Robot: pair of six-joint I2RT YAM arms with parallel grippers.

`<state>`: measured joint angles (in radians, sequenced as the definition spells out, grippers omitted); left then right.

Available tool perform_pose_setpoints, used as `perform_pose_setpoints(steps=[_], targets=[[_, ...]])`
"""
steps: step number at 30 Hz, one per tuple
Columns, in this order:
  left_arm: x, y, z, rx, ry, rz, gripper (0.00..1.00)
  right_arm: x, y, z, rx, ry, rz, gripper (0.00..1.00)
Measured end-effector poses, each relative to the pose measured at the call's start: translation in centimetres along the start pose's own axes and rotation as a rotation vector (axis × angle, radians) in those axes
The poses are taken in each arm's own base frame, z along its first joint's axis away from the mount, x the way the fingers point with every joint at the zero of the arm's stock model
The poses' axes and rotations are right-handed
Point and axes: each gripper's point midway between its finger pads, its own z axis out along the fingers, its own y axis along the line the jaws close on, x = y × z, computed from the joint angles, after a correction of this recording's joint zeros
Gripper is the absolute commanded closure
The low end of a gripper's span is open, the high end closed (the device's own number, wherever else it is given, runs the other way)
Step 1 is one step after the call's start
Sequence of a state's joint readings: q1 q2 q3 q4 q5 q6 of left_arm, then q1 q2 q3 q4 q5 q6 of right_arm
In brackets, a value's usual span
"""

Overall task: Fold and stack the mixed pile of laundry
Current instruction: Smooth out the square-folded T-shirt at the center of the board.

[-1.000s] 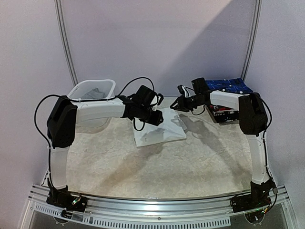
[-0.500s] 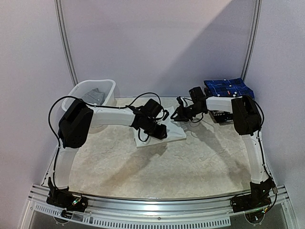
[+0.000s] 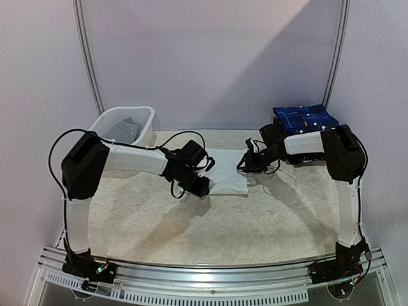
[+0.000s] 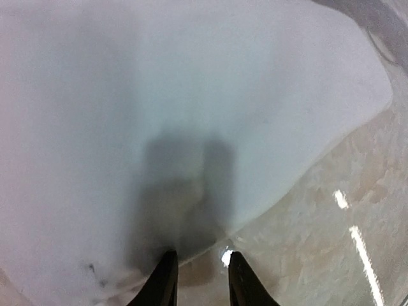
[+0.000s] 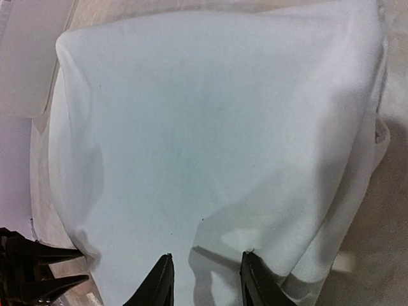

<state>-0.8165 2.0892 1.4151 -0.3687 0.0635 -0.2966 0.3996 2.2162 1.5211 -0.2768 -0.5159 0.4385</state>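
Left gripper [image 4: 201, 255]: black fingers parted with a narrow gap between them; bare table shows in the gap and nothing is clamped. The tips sit low, right at the near-left edge of the white shirt.
Right gripper [image 5: 207, 255]: black fingers spread, pointing down over the right-hand side of the white shirt. Flat cloth shows in the gap, with none of it gathered between the pads.
White shirt [image 3: 229, 172]: folded into a flat, roughly square packet lying on the table just beyond its middle, between the two grippers. The top face is smooth, with layered edges along one side.
Left arm [image 3: 137, 159]: white links with black joints, reaching from the near-left base across to the shirt's left corner.
Right arm [image 3: 347, 191]: rises from the near-right base and bends inward to the shirt's right edge.
Plaid shirt [image 3: 305, 118]: dark blue with thin light lines, folded, at the far right and well apart from the white shirt. What it rests on is mostly hidden by the right arm.
Basket [image 3: 143, 121]: white plastic, at the far left corner.
Grey garment [image 3: 124, 131]: crumpled inside the basket.
Table [image 3: 255, 217]: pale, mottled beige surface.
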Motion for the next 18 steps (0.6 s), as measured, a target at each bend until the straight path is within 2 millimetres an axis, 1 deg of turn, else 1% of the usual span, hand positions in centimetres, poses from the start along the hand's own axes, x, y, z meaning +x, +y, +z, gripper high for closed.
perform_pose_setpoints(steps=[2,5,6,8,10,11,12,14,16,18], targets=[[0.7,0.4,-1.0,-0.019,0.011,0.01,0.6,0.5,0.3,-0.5,0.014,0.001,0.003,0.57],[0.6,0.4,-2.5,-0.034,-0.006,0.041,0.41,1.0,0.6,-1.6,0.037,-0.005,-0.001,0.46],[0.3,0.3,-3.2,-0.042,-0.021,0.055,0.35,1.0,0.7,-2.0,0.045,-0.009,0.003,0.44],[-0.4,-0.2,-4.5,-0.062,-0.06,0.107,0.27,0.9,1.1,-3.1,0.062,-0.032,-0.003,0.4],[-1.1,-1.2,-5.2,-0.083,-0.09,0.187,0.2,0.8,1.4,-4.7,0.083,-0.063,-0.008,0.33],[-1.3,-1.9,-5.4,-0.095,-0.102,0.231,0.18,0.7,1.5,-5.3,0.093,-0.08,-0.007,0.31],[-1.5,-2.7,-5.6,-0.107,-0.112,0.28,0.17,0.7,1.7,-6.5,0.108,-0.108,-0.012,0.29],[-1.9,-4.7,-5.8,-0.119,-0.129,0.39,0.16,0.9,1.5,-7.6,0.129,-0.132,-0.006,0.26],[-2.6,-6.2,-5.9,-0.126,-0.149,0.478,0.15,1.4,0.9,-8.5,0.148,-0.148,0.009,0.22],[-3.3,-7.4,-5.7,-0.14,-0.165,0.554,0.15,2.3,-0.3,-9.2,0.174,-0.154,0.039,0.18]])
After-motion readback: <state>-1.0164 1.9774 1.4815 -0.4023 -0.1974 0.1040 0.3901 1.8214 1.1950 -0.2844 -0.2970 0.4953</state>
